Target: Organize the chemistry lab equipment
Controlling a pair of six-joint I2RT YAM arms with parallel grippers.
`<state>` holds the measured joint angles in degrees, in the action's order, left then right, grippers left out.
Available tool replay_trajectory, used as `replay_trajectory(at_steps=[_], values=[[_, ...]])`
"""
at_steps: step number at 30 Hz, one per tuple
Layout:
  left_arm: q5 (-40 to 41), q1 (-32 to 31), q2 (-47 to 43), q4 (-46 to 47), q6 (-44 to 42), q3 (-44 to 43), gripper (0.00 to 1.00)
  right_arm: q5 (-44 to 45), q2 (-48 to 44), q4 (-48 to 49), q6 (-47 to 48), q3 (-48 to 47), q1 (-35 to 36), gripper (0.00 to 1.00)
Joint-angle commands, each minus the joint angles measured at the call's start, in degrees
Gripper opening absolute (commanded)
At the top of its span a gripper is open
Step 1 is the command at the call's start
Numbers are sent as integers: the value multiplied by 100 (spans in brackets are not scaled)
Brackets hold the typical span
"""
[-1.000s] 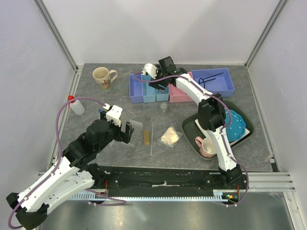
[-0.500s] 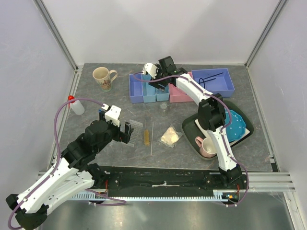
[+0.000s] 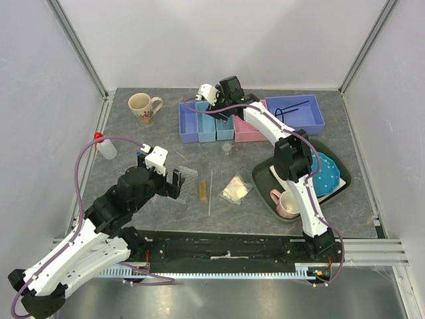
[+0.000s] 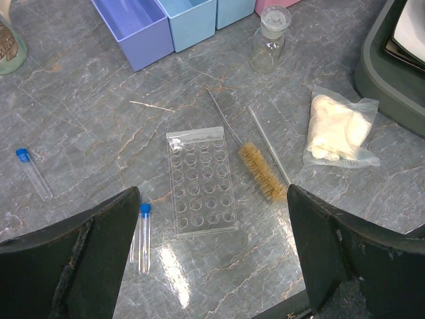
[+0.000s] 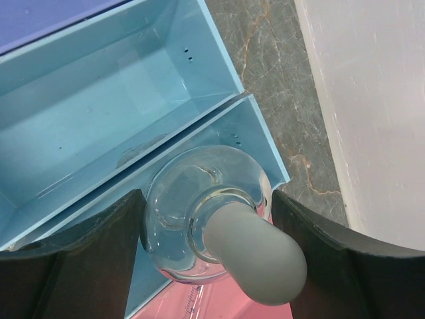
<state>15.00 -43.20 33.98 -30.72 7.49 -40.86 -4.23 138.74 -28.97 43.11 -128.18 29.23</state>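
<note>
one bin [image 5: 255, 129] under right gripper [image 5: 207, 239], seemingly clamping bottle [image 5: 189, 196]; left gripper [image 4: 212, 256] gapes over rack [image 4: 200, 180].

White-stoppered clear bottle [image 5: 199, 229] hangs in the right tool [image 5: 204, 203] over a light-blue bin [image 5: 229, 141]; clear rack [image 4: 201, 181] lies flat.

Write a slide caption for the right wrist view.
Right gripper holds a clear bottle over a light blue bin.
</note>
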Motion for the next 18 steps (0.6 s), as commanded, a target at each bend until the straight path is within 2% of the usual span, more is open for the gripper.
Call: replay_trajectory(at_steps=[1,7,8,14,18], values=[[143,13,-5,242,-116,17,98,124,109,498,-5,-392,-14,53],[152,13,-5,233,-116,26,98,159,259,542,4,-480,-14,70],[152,13,-5,233,-107,17,98,177,250,568,4,-471,-14,76],[143,5,-23,242,-107,26,98,186,119,603,-136,-375,-14,96],[125,13,-31,233,-116,17,98,98,-144,630,-303,-322,-14,98]])
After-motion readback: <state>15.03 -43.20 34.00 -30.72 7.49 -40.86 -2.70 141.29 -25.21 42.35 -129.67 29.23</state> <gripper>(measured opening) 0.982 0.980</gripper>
